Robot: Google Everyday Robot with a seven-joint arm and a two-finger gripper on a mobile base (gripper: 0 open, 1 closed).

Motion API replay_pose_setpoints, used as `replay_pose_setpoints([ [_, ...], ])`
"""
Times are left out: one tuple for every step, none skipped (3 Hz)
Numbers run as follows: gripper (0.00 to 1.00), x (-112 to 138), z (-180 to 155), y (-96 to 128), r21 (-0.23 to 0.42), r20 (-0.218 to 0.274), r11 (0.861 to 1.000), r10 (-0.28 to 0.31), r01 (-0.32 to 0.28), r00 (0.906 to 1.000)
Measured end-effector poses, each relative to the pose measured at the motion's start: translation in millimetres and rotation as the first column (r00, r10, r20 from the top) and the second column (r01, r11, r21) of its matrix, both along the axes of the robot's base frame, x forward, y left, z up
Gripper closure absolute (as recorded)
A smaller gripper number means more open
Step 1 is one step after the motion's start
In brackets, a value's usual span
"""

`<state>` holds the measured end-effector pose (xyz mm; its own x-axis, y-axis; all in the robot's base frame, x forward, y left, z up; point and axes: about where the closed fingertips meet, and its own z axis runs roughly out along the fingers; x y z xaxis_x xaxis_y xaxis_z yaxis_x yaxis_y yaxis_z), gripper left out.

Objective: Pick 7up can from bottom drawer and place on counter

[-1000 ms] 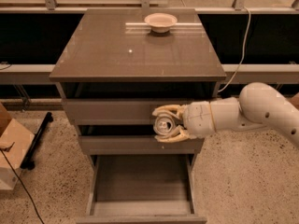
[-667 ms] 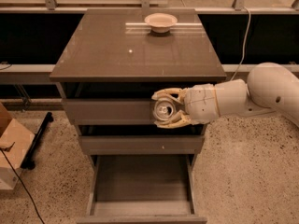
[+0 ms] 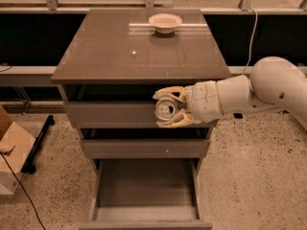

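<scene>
Gripper (image 3: 161, 109) with 7up can (image 3: 166, 110) below counter (image 3: 110, 56)

Warm light glares off counter (image 3: 120, 47) above gripper (image 3: 161, 110).

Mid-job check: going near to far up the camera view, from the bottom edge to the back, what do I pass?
Open grey-brown bottom drawer → pale two-finger claw shut on the silver-topped 7up can → glossy grey-brown counter → pale round bowl.
</scene>
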<state>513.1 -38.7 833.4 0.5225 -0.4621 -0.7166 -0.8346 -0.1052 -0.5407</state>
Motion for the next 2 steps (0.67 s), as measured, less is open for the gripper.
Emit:
replay_pose_setpoints([
  [1.00, 17.4, 20.9, 6.3, -0.014, 0.041, 1.000, 0.026, -0.025, 0.9988],
  [1.00, 44.5, 50.9, 9.4, 0.002, 0.094, 1.000, 0.025, -0.025, 0.9953],
])
